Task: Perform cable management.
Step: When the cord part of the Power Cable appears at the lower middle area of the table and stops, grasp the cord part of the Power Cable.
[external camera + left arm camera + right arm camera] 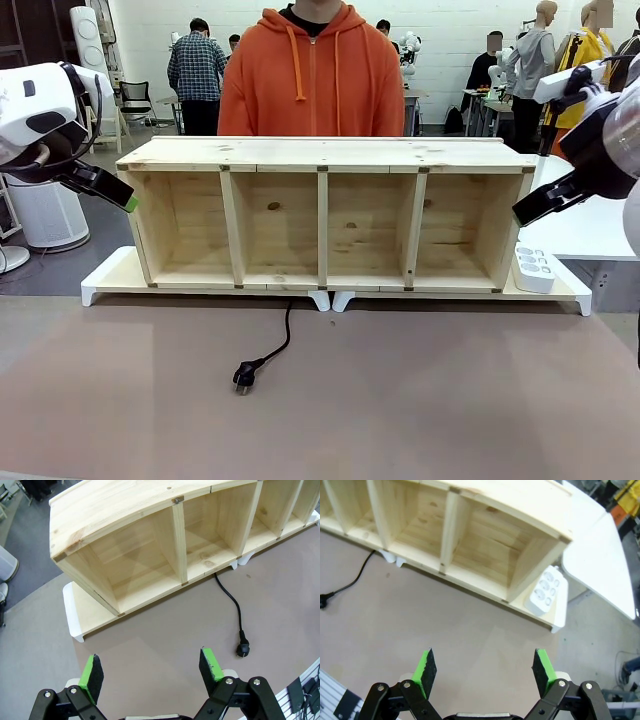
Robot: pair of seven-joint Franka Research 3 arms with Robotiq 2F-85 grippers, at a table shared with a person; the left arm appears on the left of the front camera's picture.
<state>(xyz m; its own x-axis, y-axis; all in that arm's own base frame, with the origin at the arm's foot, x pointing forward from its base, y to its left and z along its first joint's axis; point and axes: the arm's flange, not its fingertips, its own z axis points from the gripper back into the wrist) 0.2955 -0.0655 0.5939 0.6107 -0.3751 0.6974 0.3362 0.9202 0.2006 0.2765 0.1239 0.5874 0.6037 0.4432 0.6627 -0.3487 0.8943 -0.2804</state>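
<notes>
Step in hand: start of the job, nothing grasped yet. Left jaws are wide open and empty, green pads (91,672) well apart, hovering high off the shelf's left end. Right jaws are the same, fully spread and holding nothing, up by the shelf's right end.

The cable (281,343) lies on the worktop (450,400) in front of the shelf's middle. It comes out from under the gap between the two base pieces (108,277), curves toward the robot and ends in the plug (243,376), which lies flat and loose. It is well apart from both arms. The rest of the cable is hidden behind or under the shelf.

Next move, as I judge it: the right arm moves in toward the shelf's rightmost compartment, still high. The cord is thin and flat on the surface, so the pads would need to get right down to the worktop to pinch it. Where it goes after that is a guess, likely the power strip (535,268).

Materials:
- Shelf (325,155): pale raw pine with knots showing, a long box with four open compartments split by upright dividers.
- Base: pale wooden boards with white end pieces as feet.
- Worktop: matte brown, smooth.
- Cable: black, rubbery and limp, with a small round plug.
- Power strip: white hard plastic with round sockets, sitting on the base just beside the shelf's right end.

A person in an orange hoodie (310,80) stands behind the shelf.
</notes>
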